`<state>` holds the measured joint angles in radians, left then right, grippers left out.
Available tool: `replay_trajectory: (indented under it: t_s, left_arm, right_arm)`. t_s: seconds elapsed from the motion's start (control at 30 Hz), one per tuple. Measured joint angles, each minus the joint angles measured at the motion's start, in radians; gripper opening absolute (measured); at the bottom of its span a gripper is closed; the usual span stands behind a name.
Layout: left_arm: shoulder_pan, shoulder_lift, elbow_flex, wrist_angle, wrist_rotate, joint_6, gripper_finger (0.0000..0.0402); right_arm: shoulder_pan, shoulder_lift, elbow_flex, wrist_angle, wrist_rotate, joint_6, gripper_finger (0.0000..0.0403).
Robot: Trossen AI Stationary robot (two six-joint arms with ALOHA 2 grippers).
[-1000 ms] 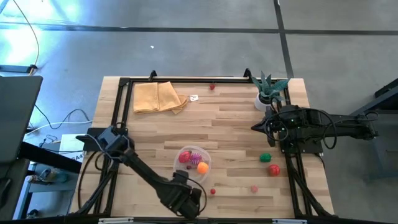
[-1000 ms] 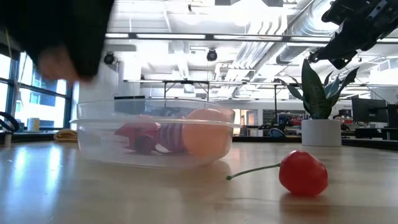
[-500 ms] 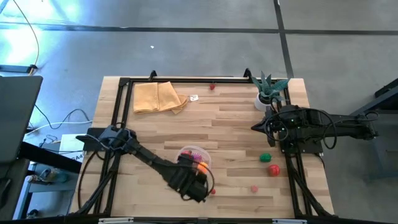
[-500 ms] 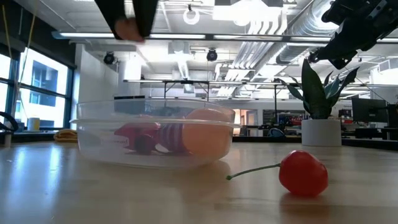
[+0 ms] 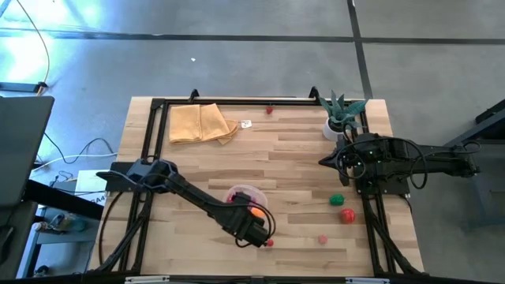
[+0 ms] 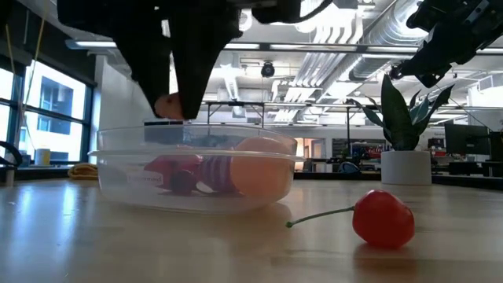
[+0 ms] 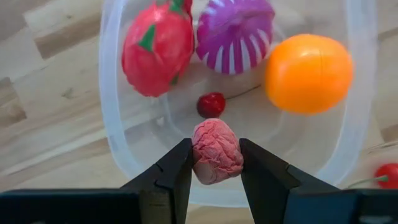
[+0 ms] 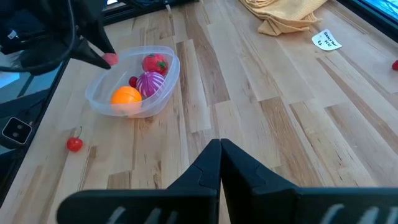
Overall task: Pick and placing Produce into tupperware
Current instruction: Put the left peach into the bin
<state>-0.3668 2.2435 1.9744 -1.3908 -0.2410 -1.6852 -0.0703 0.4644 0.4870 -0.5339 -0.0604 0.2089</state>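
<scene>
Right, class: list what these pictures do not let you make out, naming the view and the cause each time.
- High view: the left gripper and arm cover much of the tupperware and its contents.
- Low view: the pink fruit is half hidden by the dark fingers.
- Right wrist view: writing on the small paper tag is too small.
- Left wrist view: the cherry is cut off by the edge.

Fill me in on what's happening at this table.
The left gripper holds a wrinkly pink toy fruit over the near rim of the clear tupperware, which already holds a dragon fruit, a purple striped piece, an orange and a small cherry. The right gripper waits shut by the potted plant.
</scene>
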Motion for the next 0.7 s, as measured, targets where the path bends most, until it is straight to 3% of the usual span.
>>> replay_trajectory:
  t_s: [0.7]
  left_arm:
    - [0.000, 0.001, -0.107, 0.107, 0.043, 0.014, 0.0117]
  right_arm:
    - [0.000, 0.000, 0.000, 0.000, 0.000, 0.000, 0.0000]
